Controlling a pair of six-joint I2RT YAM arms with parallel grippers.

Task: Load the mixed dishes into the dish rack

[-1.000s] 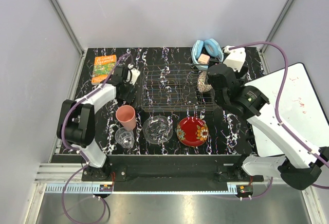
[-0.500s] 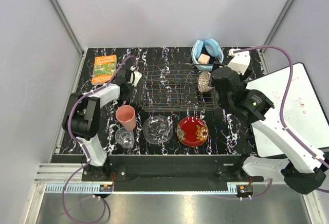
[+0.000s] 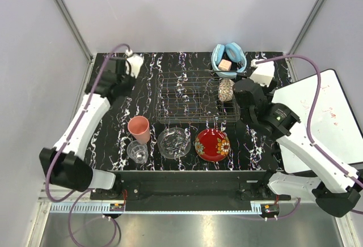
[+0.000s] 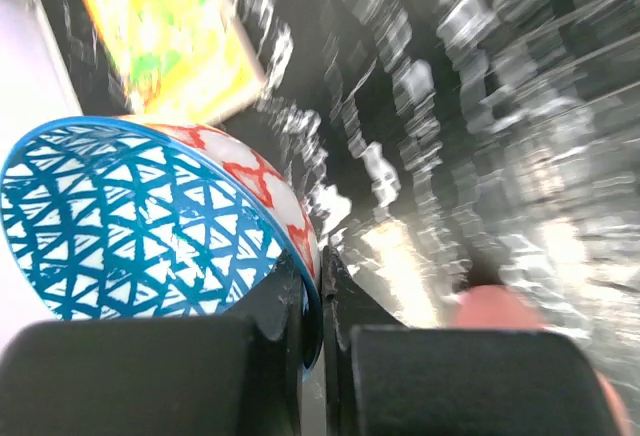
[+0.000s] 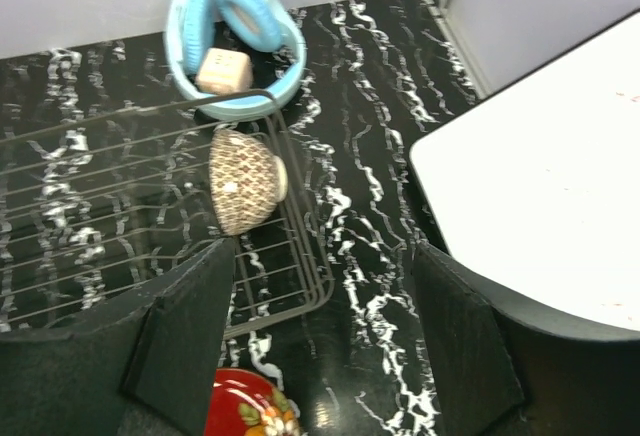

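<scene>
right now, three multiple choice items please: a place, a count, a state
1. Where is the beige speckled bowl? A) right end of the dish rack B) its left end C) outside it
2. How many dishes stand on the table in front of the rack? A) two B) four C) six
3. The left claw is: A) open B) shut on the blue patterned bowl C) shut on nothing
1 A, wires cradle it there. 2 B, pink cup, tumbler, glass dish, red plate. 3 B, its fingers pinch the rim.
</scene>
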